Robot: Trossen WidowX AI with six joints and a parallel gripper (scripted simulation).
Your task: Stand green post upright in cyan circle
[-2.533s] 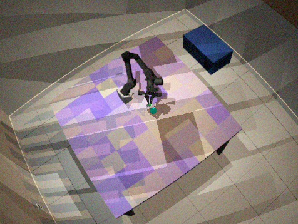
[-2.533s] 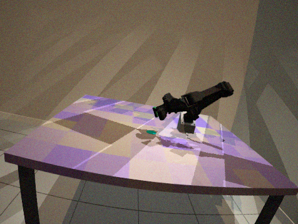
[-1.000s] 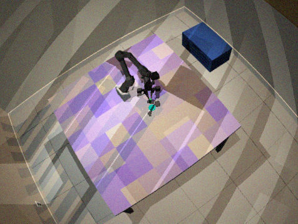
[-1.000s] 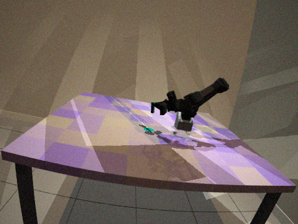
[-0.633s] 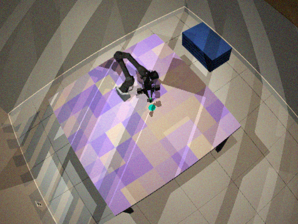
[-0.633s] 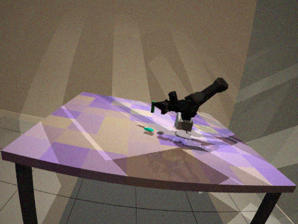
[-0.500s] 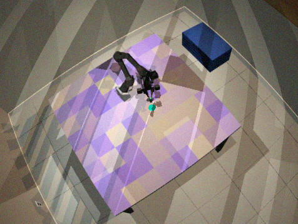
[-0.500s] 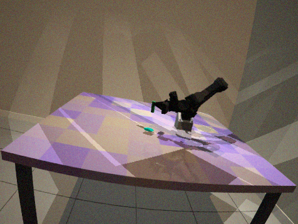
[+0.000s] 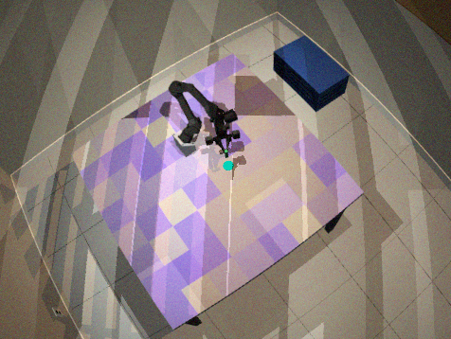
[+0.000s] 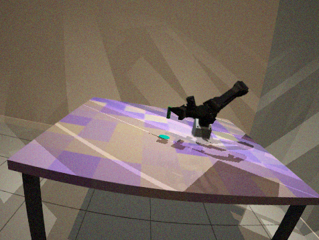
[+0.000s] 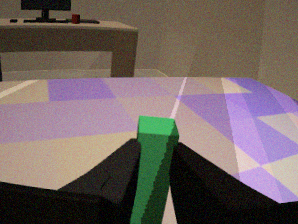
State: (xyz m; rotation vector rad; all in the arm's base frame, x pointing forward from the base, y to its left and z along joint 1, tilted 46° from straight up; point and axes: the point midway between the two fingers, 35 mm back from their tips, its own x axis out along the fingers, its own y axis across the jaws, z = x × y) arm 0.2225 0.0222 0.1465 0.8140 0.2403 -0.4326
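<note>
Purple-and-tan patchwork table [image 10: 100,157] under streaked light. Black gripper [image 11: 154,183] clenched on the green post [image 11: 154,176], carried near upright in the air, just short of the cyan circle [image 10: 163,136]. Looks rigid, light, square-sided, plain green; flat faces best pinched mid-length.
</note>
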